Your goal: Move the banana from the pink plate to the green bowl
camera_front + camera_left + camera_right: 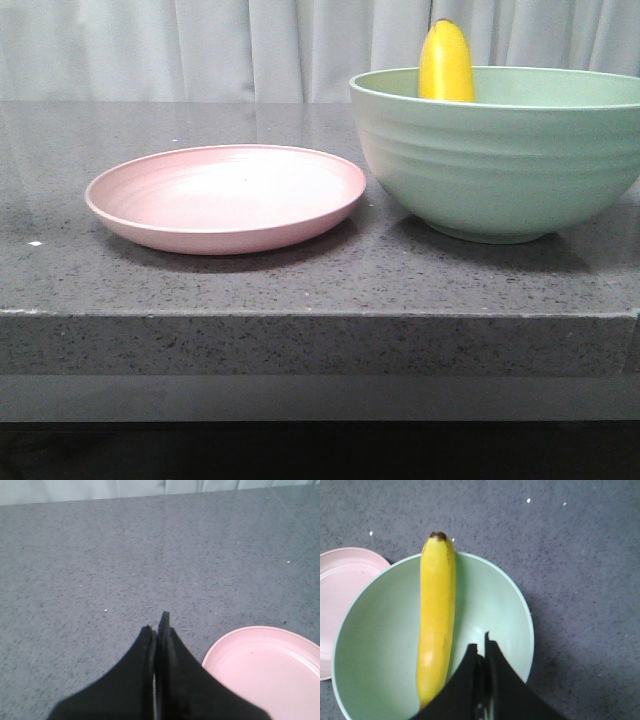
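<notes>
Yellow banana [446, 62] half-hidden in green bowl [497, 165]

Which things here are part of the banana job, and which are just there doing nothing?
Part of the job:
- banana, now leaning inside the bowl
- green bowl
- pink plate, with nothing on it
- right gripper, shut, above the bowl
- left gripper, shut, beside the plate

Just there:
- grey stone table
- pale curtain behind the table
</notes>
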### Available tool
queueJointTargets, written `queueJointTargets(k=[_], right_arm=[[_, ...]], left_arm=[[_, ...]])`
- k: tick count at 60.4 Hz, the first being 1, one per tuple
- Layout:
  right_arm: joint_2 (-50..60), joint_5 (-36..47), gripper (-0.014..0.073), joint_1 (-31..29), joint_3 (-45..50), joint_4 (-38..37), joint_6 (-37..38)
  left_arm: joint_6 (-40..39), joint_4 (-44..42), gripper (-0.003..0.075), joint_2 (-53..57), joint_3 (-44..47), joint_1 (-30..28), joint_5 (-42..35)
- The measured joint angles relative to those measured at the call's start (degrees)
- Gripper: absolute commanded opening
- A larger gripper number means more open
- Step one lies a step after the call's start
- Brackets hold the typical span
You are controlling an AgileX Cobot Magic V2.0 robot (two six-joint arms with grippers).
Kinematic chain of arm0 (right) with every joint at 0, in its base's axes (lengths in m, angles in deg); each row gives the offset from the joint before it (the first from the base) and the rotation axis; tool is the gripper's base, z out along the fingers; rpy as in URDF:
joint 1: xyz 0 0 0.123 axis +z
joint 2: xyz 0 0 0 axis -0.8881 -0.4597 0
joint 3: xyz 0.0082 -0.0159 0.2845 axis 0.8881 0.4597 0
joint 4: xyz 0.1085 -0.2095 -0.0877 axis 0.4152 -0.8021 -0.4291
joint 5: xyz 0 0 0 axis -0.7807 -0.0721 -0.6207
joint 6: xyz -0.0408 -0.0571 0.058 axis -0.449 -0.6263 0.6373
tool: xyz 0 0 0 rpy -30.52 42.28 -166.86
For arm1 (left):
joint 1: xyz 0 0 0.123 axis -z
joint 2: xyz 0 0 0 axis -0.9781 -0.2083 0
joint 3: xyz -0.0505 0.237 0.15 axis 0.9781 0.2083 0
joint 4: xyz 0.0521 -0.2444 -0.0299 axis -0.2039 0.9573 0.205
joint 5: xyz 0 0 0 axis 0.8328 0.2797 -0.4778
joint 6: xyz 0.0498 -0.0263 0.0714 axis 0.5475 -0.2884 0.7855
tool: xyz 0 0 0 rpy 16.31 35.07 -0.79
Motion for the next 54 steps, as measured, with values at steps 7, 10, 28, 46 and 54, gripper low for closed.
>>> queueJointTargets(k=[7,10,28,46,54], right_arm=[[8.9,9.0,-0.0060,0.0,10.2,-0.2,0.0],[12.9,11.9,-0.0060,0.0,14.8,-0.2,0.0],[36.6,21.1,-0.0060,0.0,38.0,-0.2,0.0],[56.5,21.6,-0.0060,0.0,48.8,0.0,0.1],[59.5,21.8,-0.0060,0.0,49.1,0.1,0.1]], left_arm=[[-0.4,0.0,-0.0020,7.9,7.7,-1.1,-2.0],[-0.5,0.0,-0.0020,11.3,11.4,-1.2,-3.4],[-0.6,0.1,-0.0020,33.0,33.3,-1.2,-11.5],[-0.6,0.2,-0.0020,49.0,45.1,-1.2,-13.9],[-0.6,0.2,-0.0020,51.7,45.5,-1.2,-15.1]])
